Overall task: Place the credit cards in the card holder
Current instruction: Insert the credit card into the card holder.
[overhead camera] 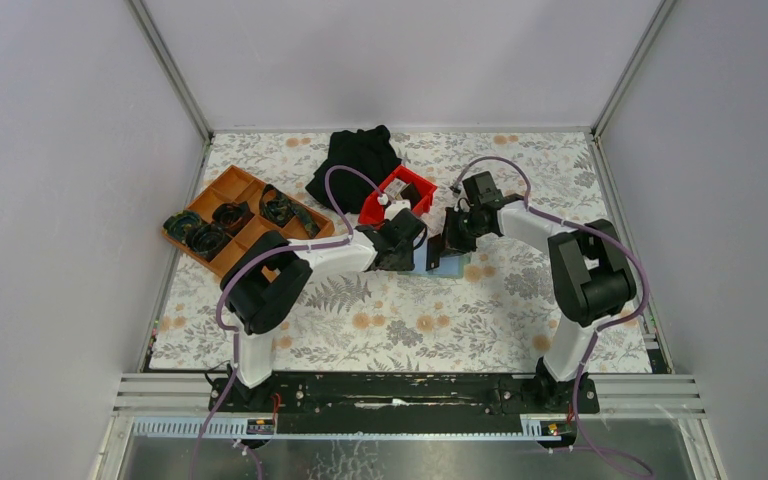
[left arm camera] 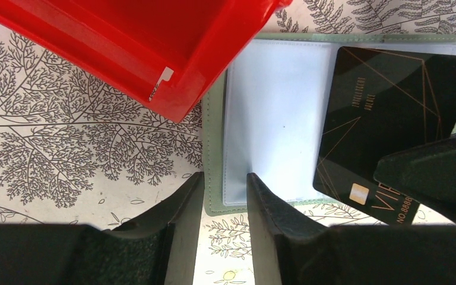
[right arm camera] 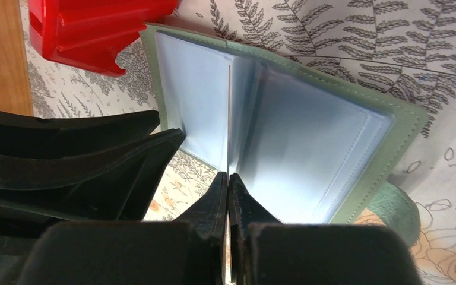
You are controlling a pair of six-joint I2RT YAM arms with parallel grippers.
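The card holder (overhead camera: 449, 265) lies open on the flowered cloth, grey-green rim and pale clear pockets up (left arm camera: 273, 119) (right arm camera: 314, 136). My right gripper (right arm camera: 228, 177) is shut on a dark credit card (left arm camera: 392, 101) with gold lines. The card stands tilted over the holder's middle and shows edge-on (right arm camera: 230, 107) in the right wrist view. My left gripper (left arm camera: 224, 178) is open, its fingertips (left arm camera: 261, 193) straddling the holder's near left corner, with the rim and cloth showing in the gap. In the top view the two grippers (overhead camera: 402, 243) (overhead camera: 457, 232) meet over the holder.
A red plastic bin (overhead camera: 400, 195) (left arm camera: 154, 41) stands right behind the holder, touching its far left edge. An orange compartment tray (overhead camera: 235, 215) with dark items sits at the left, and a black cloth (overhead camera: 360, 155) lies at the back. Grey walls enclose the table.
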